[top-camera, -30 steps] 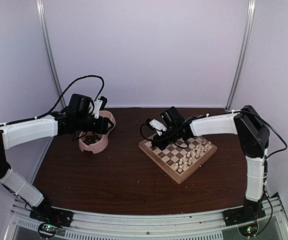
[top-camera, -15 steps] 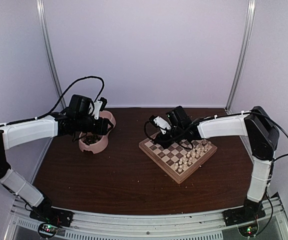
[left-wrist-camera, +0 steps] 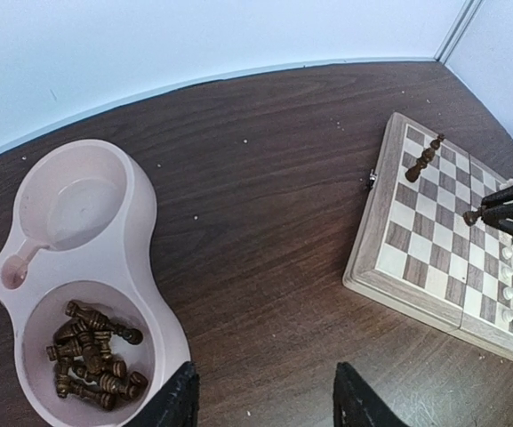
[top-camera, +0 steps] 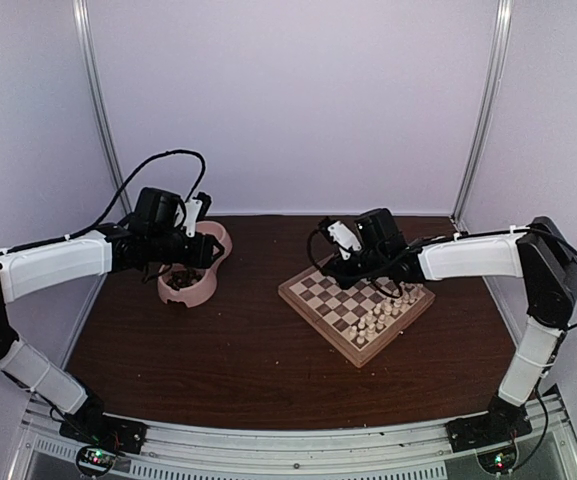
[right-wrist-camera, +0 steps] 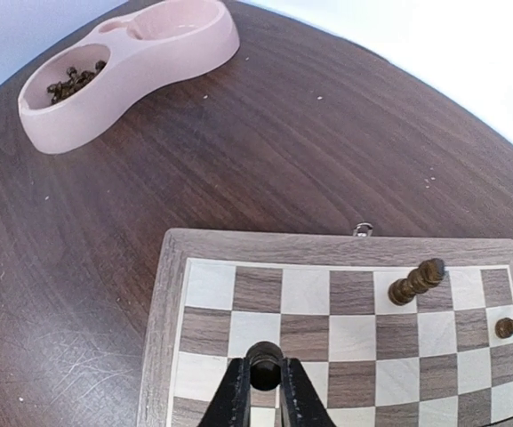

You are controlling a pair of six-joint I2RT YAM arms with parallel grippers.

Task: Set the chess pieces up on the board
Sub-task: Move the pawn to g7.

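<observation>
Top view, left pincer (top-camera: 196, 258): centre left of the frame, above the pink plastic double bowl (top-camera: 200, 292); how far it is open cannot be told here.
Top view, right pincer (top-camera: 333, 265): over the upper left part of the square wooden chessboard with light and dark brown squares (top-camera: 318, 328).
Top view, pale cream chessmen (top-camera: 383, 315): grouped on the right part of the board.
Left wrist view, left pincer (left-wrist-camera: 265, 405): spread wide at the bottom edge, nothing between the fingers, above bare table.
Left wrist view, dark brown wooden chess pieces (left-wrist-camera: 92, 360): heaped in the lower compartment of the pink bowl (left-wrist-camera: 154, 258), lower left, well apart from the fingers.
Left wrist view, chessboard (left-wrist-camera: 363, 267): at the right; two dark pieces (left-wrist-camera: 423, 160) stand near its upper corner.
Right wrist view, right pincer (right-wrist-camera: 265, 391): bottom centre, narrow, closed on one dark chess piece (right-wrist-camera: 264, 365).
Right wrist view, held piece: between the two fingers, over the left half of the board (right-wrist-camera: 163, 329); whether it touches the square cannot be told.
Right wrist view, standing dark pieces (right-wrist-camera: 416, 283): to the right, well apart from the pincer.
Right wrist view, pink bowl (right-wrist-camera: 176, 49): upper left, with dark pieces (right-wrist-camera: 74, 80) in its left compartment.
</observation>
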